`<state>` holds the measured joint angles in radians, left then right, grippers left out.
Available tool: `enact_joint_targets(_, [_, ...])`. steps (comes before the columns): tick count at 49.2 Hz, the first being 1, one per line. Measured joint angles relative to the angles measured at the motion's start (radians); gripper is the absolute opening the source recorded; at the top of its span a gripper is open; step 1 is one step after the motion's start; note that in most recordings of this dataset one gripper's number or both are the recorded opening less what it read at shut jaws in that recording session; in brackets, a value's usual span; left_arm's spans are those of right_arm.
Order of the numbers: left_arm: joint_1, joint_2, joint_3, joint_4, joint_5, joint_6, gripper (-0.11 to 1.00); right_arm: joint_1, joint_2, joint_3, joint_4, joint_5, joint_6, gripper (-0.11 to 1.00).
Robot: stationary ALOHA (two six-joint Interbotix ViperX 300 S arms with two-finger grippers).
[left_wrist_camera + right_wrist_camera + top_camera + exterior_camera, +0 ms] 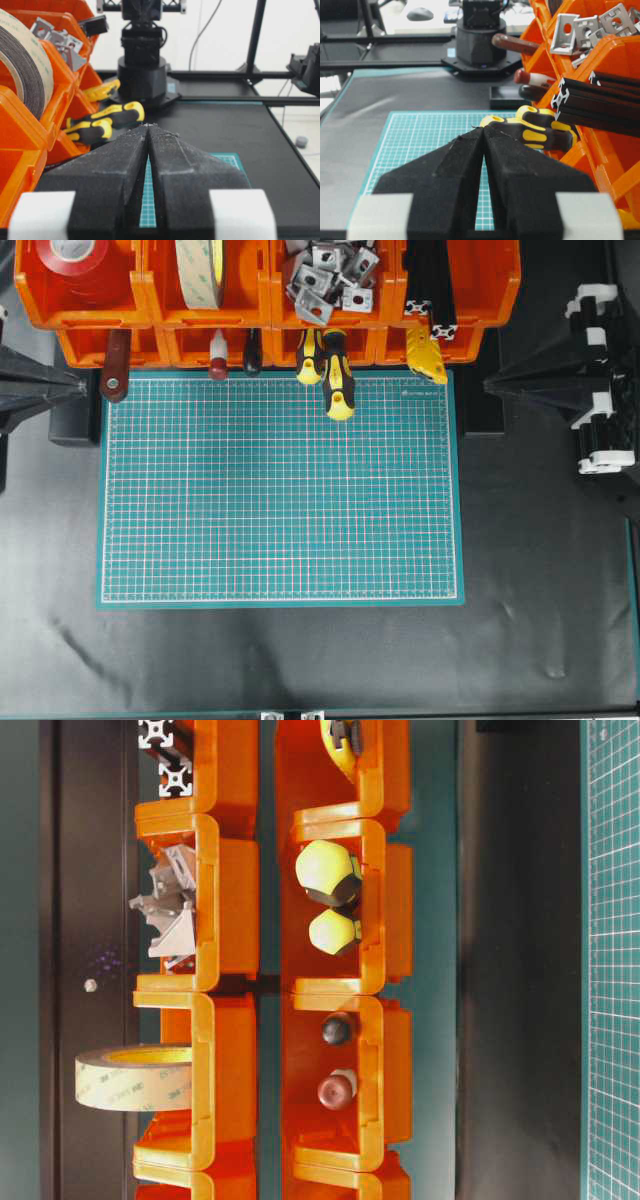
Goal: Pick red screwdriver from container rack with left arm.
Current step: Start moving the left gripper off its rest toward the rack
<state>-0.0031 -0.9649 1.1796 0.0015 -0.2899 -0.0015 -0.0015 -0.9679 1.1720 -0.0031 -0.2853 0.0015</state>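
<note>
The red screwdriver (218, 356), red handle with a white band, pokes out of a lower bin of the orange container rack (147, 288), left of the middle. Its butt end shows in the table-level view (337, 1092), and it also shows in the right wrist view (534, 78). It is hidden in the left wrist view. My left gripper (84, 387) is shut and empty at the left edge, well left of the screwdriver; in its wrist view (148, 125) its tips touch. My right gripper (487, 387) is shut and empty at the right, and shows in its wrist view (483, 128).
A broad dark-red handle with a hole (115, 370) and a black handle (252, 353) flank the red screwdriver. Two yellow-and-black screwdrivers (330, 368) stick out onto the green mat (280, 500). Upper bins hold tape rolls (200, 270), metal brackets (328, 275) and black profiles (430, 285).
</note>
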Motion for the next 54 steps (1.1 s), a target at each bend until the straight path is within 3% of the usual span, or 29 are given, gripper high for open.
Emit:
enact_joint_targets(3, [0.0,-0.002,-0.002,0.005,0.006,-0.006,0.04,0.0,0.0,0.0,0.002,-0.002,0.003,0.01])
enact_joint_targets(8, [0.0,-0.011,-0.043,0.041,0.101,-0.097,0.0,0.0,-0.008,0.0,0.005,-0.021,0.015,0.0])
enact_joint_targets(12, [-0.008,-0.009,-0.072,0.048,0.195,-0.127,0.0,-0.005,-0.018,0.0,0.005,-0.035,0.035,0.0])
enact_joint_targets(24, [-0.04,0.0,-0.21,0.055,0.572,-0.133,0.0,-0.014,-0.031,0.0,0.005,-0.029,0.098,0.0])
enact_joint_targets(32, [-0.057,0.032,-0.311,0.084,0.77,-0.049,0.0,-0.014,-0.034,0.0,0.005,-0.015,0.123,0.0])
enact_joint_targets(41, [-0.064,0.144,-0.423,0.091,0.879,0.092,0.0,-0.014,-0.037,0.0,0.005,0.009,0.161,0.0])
enact_joint_targets(46, [-0.071,0.222,-0.48,0.1,0.93,0.121,0.0,-0.014,-0.038,0.0,0.005,0.012,0.183,0.0])
enact_joint_targets(51, [-0.072,0.282,-0.545,0.141,0.989,0.129,0.0,-0.014,-0.044,-0.002,0.006,0.018,0.202,0.0])
enact_joint_targets(54, [-0.087,0.305,-0.58,0.195,1.032,0.127,0.0,-0.014,-0.051,-0.002,0.005,0.028,0.207,0.0])
